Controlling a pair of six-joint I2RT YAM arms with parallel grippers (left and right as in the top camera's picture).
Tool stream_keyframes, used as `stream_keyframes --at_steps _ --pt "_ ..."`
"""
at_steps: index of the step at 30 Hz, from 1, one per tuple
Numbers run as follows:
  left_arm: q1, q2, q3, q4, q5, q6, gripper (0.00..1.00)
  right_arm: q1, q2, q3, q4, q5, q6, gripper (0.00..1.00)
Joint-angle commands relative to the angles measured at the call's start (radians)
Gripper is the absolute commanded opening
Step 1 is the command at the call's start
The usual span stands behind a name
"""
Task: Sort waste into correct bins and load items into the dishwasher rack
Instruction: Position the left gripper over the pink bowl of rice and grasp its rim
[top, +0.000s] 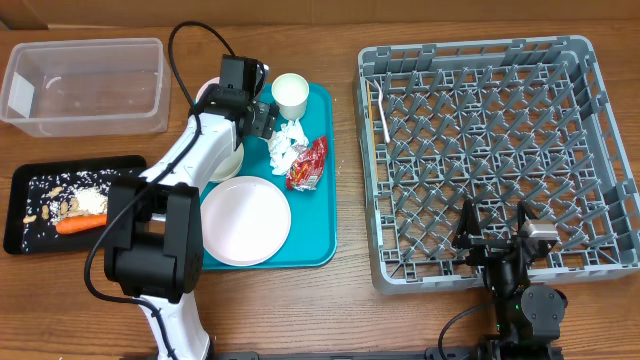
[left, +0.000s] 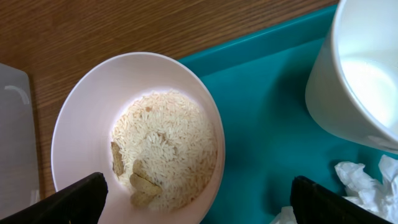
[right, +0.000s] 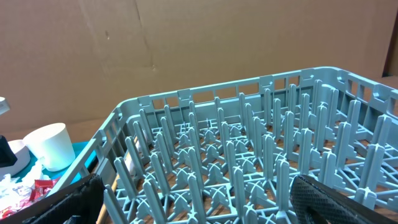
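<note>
A bowl (left: 87, 124) of rice (left: 168, 143), light, stiff and easily spilled, sits under the left pincer (left: 202, 202), spread wide and empty; its thin rim looks the surest hold.

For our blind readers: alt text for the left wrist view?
A pale pink round bowl of white rice and beige nuts sits at the edge of a flat teal tray, before the open left claw. Right: a white cup and crumpled white tissue.

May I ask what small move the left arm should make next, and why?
Probably lower the open left pincer onto the rim of the bowl: it hovers just above the bowl, which holds rice and nuts that belong in the black tray.
</note>
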Motion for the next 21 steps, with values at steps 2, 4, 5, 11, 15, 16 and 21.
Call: stream_keyframes --at_steps 2,4,5,11,15,16,21 --pt "0.026 0.03 0.012 0.006 -0.016 0.033 0.93 -0.002 -0.008 -0.011 0.006 0.014 0.005 1.0" --pt "0.039 0.035 0.011 0.003 -0.009 0.03 0.91 -0.002 -0.008 -0.011 0.006 0.014 0.005 1.0" --pt "0.045 0.037 0.011 -0.001 -0.008 0.03 0.91 -0.002 -0.008 -0.011 0.006 0.014 0.005 1.0" --pt "0.065 0.042 0.011 -0.008 -0.004 -0.005 0.84 -0.002 -0.008 -0.011 0.006 0.014 0.005 1.0" --pt "0.065 0.044 0.011 -0.006 0.05 -0.004 0.85 -0.002 -0.008 -0.011 0.006 0.014 0.005 1.0" --pt "0.065 0.044 0.011 -0.006 0.056 -0.004 0.84 -0.002 -0.008 -0.011 0.006 0.014 0.005 1.0" --pt "0.065 0.044 0.011 -0.008 0.073 -0.003 0.78 -0.002 -0.008 -0.011 0.006 0.014 0.005 1.0"
